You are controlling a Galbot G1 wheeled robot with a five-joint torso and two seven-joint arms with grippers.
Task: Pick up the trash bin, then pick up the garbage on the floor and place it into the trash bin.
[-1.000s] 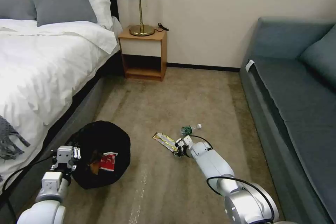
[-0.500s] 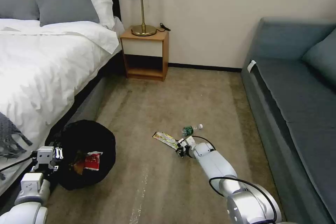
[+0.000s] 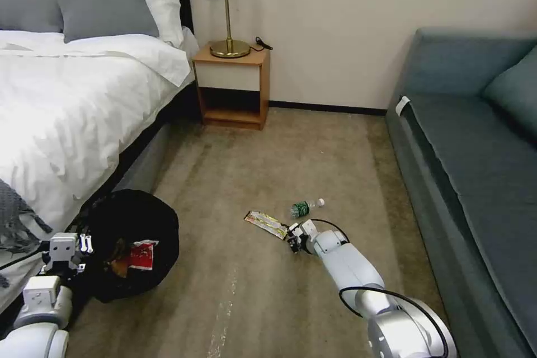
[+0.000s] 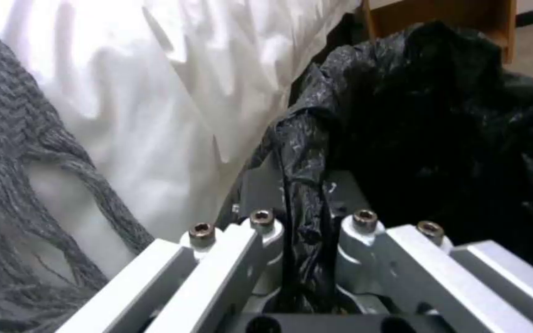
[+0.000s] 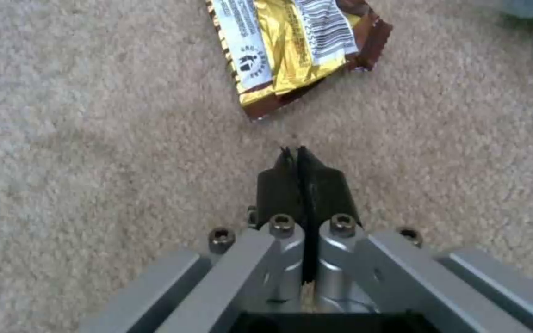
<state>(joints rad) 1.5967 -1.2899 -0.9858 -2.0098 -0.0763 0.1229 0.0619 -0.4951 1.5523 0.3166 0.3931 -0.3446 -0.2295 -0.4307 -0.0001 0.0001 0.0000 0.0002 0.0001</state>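
The trash bin, lined with a black bag, hangs tilted beside the bed with its mouth towards me. My left gripper is shut on its rim; in the left wrist view the fingers pinch the crinkly bag of the trash bin. Inside the bin lie a red-and-white wrapper and tan paper. On the floor lie a yellow-black snack wrapper and a clear bottle. My right gripper is low at the wrapper's near end. It is shut and holds nothing, a little short of the wrapper.
A bed with white sheets runs along the left, close against the bin. A wooden nightstand with a lamp stands at the far wall. A blue-grey sofa lines the right side. Open carpet lies between them.
The head camera shifted a little at first. The bin and my left gripper have moved left towards the bed. My right gripper has drawn slightly back from the snack wrapper's end.
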